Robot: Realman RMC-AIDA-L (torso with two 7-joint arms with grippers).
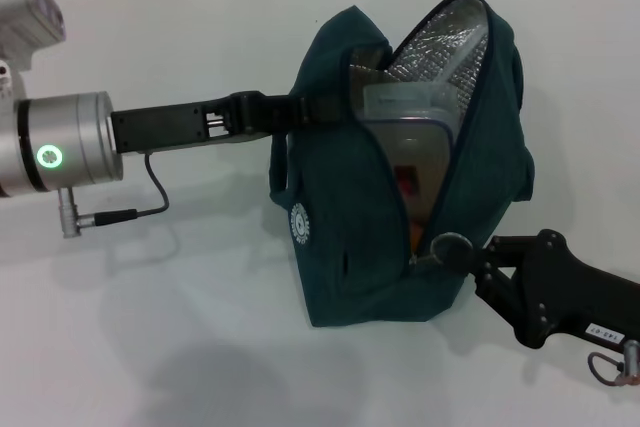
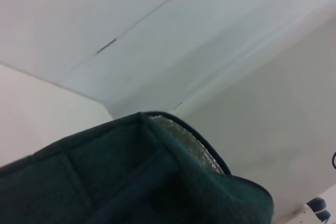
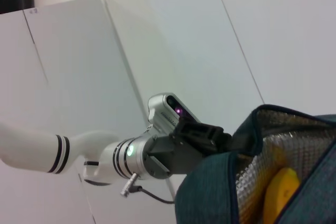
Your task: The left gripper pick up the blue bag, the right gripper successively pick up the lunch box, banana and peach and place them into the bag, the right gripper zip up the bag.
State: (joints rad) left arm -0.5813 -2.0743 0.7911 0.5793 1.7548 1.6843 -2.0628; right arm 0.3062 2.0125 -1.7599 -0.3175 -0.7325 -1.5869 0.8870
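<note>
Right pincer [image 1: 452, 247] at blue bag [image 1: 340, 277] zipper edge.

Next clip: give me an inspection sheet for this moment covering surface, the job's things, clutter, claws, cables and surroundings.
Surface: white table, bare around the bag.
Blue bag: upright, mouth open, foil lining showing.
Lunch box: standing inside the bag.
Banana: yellow, inside against the lining.
Peach: not seen.
Clutter: nothing seen.
Left claw: shut on the bag's upper edge, holding it up.
Right claw: at the low end of the zipper opening; grip cannot be judged.
Cables: black cable loops under the left wrist.
Surroundings: white wall panels.
</note>
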